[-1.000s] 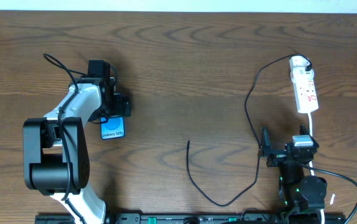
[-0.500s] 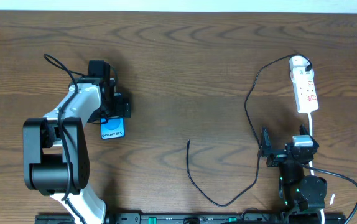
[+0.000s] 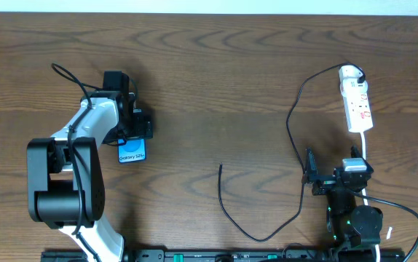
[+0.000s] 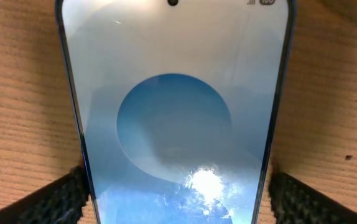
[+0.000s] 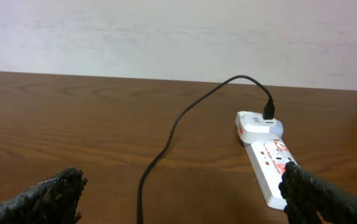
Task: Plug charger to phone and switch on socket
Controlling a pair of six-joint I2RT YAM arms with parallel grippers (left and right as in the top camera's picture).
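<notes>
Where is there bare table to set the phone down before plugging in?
Bare wood lies between the phone and the charger tip, and along the far edge. The right side is crowded: charger loop, socket and its white cord.

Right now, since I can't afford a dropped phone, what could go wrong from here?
The left claw is open around the phone and not yet gripping it, so it could slip or twist when pushed. The charger tip lies loose mid-table, thin and hard to pick up. Its cable loops beside the open right claw, so a snag might drag the socket.
</notes>
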